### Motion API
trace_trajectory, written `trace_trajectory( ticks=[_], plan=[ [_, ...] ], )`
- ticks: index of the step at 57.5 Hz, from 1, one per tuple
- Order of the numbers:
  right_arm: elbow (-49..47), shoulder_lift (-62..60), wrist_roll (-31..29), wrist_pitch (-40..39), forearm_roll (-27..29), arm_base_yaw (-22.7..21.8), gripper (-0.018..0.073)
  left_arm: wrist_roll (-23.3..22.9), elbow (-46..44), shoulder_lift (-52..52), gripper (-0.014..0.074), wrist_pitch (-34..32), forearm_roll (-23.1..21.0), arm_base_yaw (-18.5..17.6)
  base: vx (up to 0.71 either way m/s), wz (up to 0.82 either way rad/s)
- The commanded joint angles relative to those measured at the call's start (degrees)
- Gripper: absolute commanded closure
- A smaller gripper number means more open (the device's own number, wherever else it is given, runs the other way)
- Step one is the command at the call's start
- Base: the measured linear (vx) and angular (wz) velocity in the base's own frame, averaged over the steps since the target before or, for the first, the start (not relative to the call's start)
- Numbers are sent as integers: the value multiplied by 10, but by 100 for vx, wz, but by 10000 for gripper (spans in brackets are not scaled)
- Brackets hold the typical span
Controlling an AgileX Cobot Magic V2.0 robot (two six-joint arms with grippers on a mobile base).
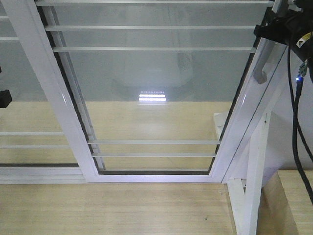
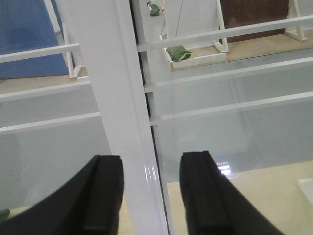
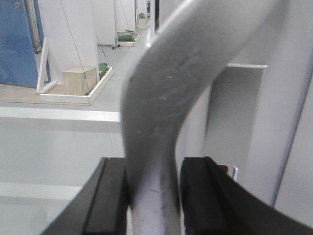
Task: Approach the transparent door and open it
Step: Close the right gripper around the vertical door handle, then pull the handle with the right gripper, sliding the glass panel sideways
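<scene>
The transparent door [image 1: 156, 88] fills the front view: clear glass in a white frame with thin white horizontal bars. Its curved grey handle [image 1: 260, 73] sits on the right frame edge. My right gripper [image 1: 272, 35] is at the handle's upper part. In the right wrist view the grey handle [image 3: 161, 98] runs down between the two black fingers and fills the gap, with my right gripper [image 3: 154, 196] shut on it. My left gripper [image 2: 151, 196] is open in front of a white upright frame post [image 2: 117, 98], holding nothing.
A second white-framed glass panel [image 1: 29, 122] without a handle overlaps on the left. A white stand [image 1: 254, 186] and hanging black cables [image 1: 296, 122] are at the right. Light wooden floor [image 1: 112, 210] lies below. Beyond the glass are a blue panel [image 2: 24, 34] and a wooden box [image 3: 78, 78].
</scene>
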Motion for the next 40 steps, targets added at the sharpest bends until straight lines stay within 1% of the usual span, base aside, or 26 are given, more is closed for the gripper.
trace_trajectory(
  ticks=[1, 4, 7, 14, 26, 40],
  plan=[
    [-22, -27, 0, -49, 5, 8, 344, -1, -21, -3, 178, -48, -2, -2, 0, 0],
    [-22, -27, -1, -49, 5, 16, 381, -1, -21, -3, 178, -48, -2, -2, 0, 0],
    [-22, -27, -15, -48, 6, 24, 404, -1, -21, -3, 178, -48, -2, -2, 0, 0],
    [-22, -27, -28, -49, 17, 33, 433, -1, -21, -3, 178, -52, -2, -2, 0, 0],
    [-22, -28, -25, -57, 26, 45, 434, -1, -21, -3, 178, -55, -2, -2, 0, 0],
    [-22, -28, -29, -60, 26, 94, 433, -1, -21, -3, 178, -55, -2, -2, 0, 0]
  ],
)
